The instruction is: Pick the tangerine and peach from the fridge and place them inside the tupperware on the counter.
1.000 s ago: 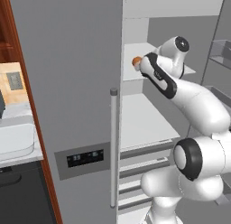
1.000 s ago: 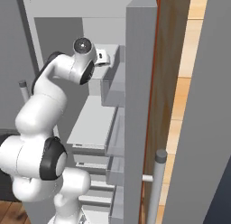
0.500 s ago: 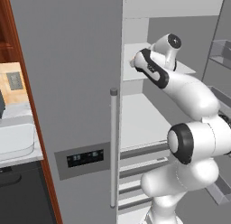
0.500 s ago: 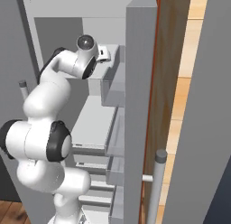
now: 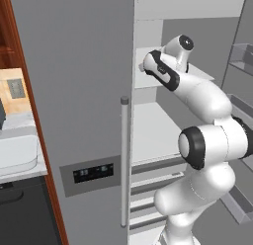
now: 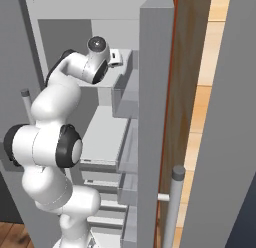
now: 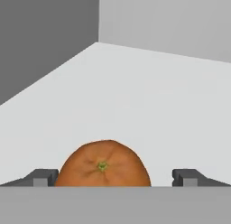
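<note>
Fingers [image 7: 45, 177]: two dark tips stand wide apart at the bottom of the hand view, one at each side of the tangerine [image 7: 103, 165]. The left tip sits just beside the fruit's edge; the right tip is apart from it, with a clear gap. Contact cannot be told. The gripper [image 7: 115, 179] is spread wide and nothing is seen clamped in it.

Tangerine: deep orange, green stem dot facing the camera, lying between the tips on a white shelf [image 7: 135, 105]. The shelf runs away to a pale grey back wall and a darker grey side wall at the left.

Left base view: the arm reaches into the open fridge [image 5: 79, 81] at the upper shelf, the hand at that shelf's left front edge. The fridge door carries a long vertical bar handle [image 5: 124, 160] and a dark display panel [image 5: 94, 173]. White drawers sit below the lower shelf.

Far left: the tupperware [image 5: 17, 152], white, rests on the tabletop [image 5: 22, 172] beside reddish wood trim.

Right base view: the arm bends into the same compartment, door shelves at the right.
</note>
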Tool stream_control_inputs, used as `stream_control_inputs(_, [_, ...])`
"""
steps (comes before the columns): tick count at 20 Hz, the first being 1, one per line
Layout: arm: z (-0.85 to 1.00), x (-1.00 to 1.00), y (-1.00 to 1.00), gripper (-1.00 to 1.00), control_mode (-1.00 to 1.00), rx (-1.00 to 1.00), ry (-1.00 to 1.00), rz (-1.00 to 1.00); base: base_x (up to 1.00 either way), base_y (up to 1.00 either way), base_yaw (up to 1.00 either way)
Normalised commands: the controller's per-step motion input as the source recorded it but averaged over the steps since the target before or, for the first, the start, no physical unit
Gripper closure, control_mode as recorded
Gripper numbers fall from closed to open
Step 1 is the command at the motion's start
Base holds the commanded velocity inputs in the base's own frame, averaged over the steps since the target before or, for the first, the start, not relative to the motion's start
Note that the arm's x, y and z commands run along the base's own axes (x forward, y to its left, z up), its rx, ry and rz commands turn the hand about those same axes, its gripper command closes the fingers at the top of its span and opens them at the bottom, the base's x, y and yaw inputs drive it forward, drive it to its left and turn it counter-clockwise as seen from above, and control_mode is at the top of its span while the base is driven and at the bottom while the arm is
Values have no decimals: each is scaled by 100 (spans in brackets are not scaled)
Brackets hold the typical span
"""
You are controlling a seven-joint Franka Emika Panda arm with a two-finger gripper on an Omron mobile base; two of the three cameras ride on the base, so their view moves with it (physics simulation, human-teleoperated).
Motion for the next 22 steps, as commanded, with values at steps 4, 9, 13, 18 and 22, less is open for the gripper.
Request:
stream_control_inputs(4, [-21, -2, 0, -100, -100, 0, 1, 0, 0, 0, 0])
stream_control_inputs(9, [-24, -1, 3, -100, -100, 0, 0, 0, 0, 0, 0])
stream_control_inputs(13, [-12, 2, 1, 100, -100, 0, 0, 0, 0, 0, 0])
stream_control_inputs(18, [-3, 5, 0, 100, -100, 0, 0, 0, 0, 0, 0])
stream_control_inputs(22, [0, -17, 0, 100, -100, 0, 0, 0, 0, 0, 0])
